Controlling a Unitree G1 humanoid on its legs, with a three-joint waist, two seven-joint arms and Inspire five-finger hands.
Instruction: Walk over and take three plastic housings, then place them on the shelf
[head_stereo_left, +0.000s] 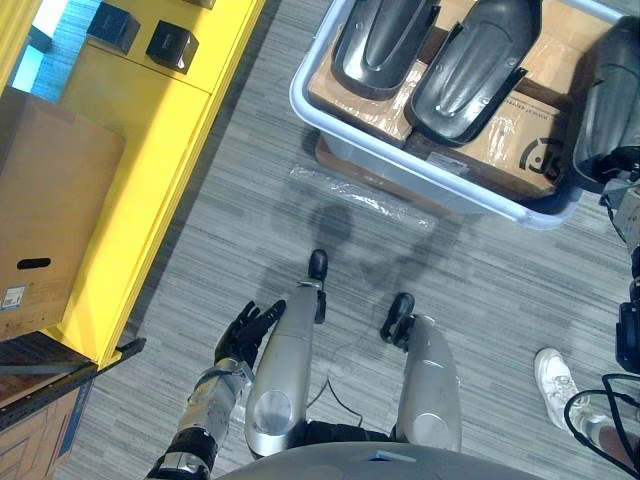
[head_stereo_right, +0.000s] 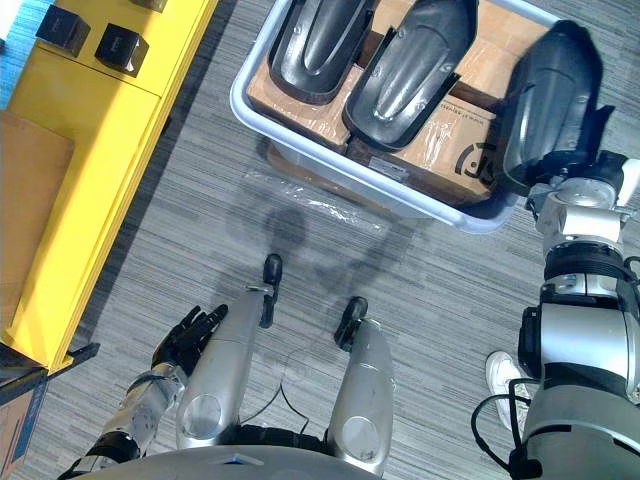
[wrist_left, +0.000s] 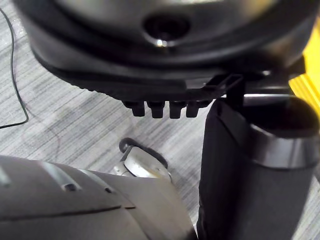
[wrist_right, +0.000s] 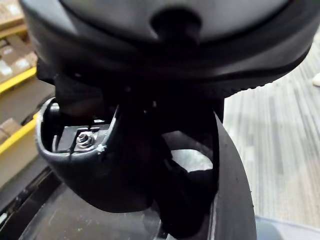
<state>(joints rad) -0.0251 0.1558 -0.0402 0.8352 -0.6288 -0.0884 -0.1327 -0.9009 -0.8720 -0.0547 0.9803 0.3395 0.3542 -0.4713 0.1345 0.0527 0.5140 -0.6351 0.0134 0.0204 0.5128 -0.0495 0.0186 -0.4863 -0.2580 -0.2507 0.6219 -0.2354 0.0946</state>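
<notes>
The housing (head_stereo_right: 550, 100) I'm after is up out of the bin (head_stereo_right: 330, 155), standing above its right corner on my right arm; in the right wrist view my right hand (wrist_right: 170, 60) looks clenched around its dark rim, thumb pressed in against the shell, so I judge it is grasped; two more housings (head_stereo_right: 320, 45) lie side by side on the cardboard (head_stereo_right: 450, 140) inside the bin, untouched; my left hand (head_stereo_left: 243, 332) hangs low at my side with its fingers loose and nothing in it; the yellow shelf (head_stereo_right: 110, 130) runs along my left, well apart from the bin, carrying a pair of small black boxes (head_stereo_right: 120, 48) and none of the housings; a strip of clear plastic film (head_stereo_left: 365, 200) lies on the grey floor just in front of the bin, and a person's white shoe (head_stereo_left: 555, 375) shows near my right; as I read it, the first of three pickups is in hand; two pickups, the carry over and all the placing are left.
</notes>
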